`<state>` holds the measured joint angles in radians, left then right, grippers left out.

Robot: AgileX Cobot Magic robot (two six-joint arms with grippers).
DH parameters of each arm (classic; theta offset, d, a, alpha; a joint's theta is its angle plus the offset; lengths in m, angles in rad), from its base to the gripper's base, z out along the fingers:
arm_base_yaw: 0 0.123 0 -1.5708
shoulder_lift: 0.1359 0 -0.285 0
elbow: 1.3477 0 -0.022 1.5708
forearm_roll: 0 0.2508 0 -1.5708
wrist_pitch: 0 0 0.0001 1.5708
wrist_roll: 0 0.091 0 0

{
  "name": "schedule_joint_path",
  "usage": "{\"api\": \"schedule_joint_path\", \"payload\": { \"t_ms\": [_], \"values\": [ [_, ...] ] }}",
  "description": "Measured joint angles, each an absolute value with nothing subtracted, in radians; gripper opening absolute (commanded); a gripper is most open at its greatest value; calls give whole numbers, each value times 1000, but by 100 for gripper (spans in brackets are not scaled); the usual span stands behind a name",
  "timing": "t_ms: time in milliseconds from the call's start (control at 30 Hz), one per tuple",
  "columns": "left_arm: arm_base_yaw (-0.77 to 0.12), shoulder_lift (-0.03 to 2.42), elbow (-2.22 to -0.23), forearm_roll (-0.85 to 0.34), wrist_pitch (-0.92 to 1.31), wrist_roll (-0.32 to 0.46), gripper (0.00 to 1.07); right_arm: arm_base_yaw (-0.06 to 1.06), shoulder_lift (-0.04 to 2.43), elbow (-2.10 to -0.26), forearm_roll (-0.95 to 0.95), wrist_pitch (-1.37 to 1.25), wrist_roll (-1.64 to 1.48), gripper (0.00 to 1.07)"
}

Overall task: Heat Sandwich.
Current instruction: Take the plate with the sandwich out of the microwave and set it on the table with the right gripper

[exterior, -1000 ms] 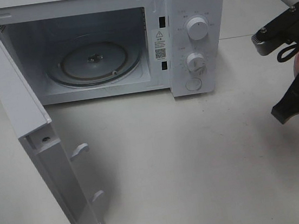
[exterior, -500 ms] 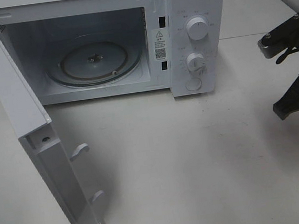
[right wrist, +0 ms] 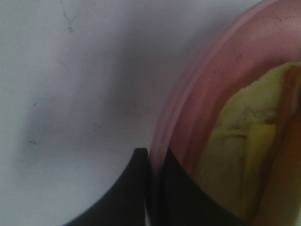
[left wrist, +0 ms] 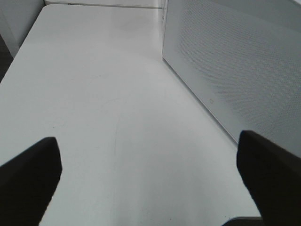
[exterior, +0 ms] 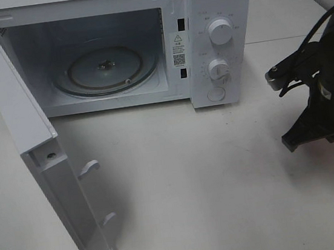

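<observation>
In the right wrist view the sandwich (right wrist: 254, 155) shows as pale yellow and orange layers lying on a round pink plate (right wrist: 207, 80). My right gripper (right wrist: 153, 157) is shut on the plate's rim, one finger on each side of it. Seen from the high camera, that right gripper (exterior: 296, 136) hangs at the table's right edge, to the right of the microwave, and only part of the plate shows, at the picture's right edge. My left gripper (left wrist: 150, 181) is open with nothing between its fingers, above bare table beside the microwave's perforated side wall (left wrist: 235, 61).
The white microwave (exterior: 220, 39) stands at the back with its door (exterior: 31, 135) swung wide open to the left. A glass turntable (exterior: 106, 68) lies in the cavity. Two knobs and a button are on the right panel. The white table (exterior: 211, 186) spreads in front.
My right arm has shifted left and a little nearer across the table, toward the microwave's front, still gripping the plate. The left gripper and the microwave have not moved.
</observation>
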<state>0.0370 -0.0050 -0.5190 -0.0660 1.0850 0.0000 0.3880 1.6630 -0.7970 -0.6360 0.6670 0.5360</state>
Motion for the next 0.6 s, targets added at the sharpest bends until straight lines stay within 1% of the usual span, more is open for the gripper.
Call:
{"api": "schedule_joint_path", "payload": {
  "t_ms": [167,600],
  "values": [
    [37,-5,-519,-66,1085,0,96,387,1701,-762,-702,594,583,0],
    [37,-5,-519,-66,1085,0,96,387,1721,-680,-794,457,703,0]
  ]
}}
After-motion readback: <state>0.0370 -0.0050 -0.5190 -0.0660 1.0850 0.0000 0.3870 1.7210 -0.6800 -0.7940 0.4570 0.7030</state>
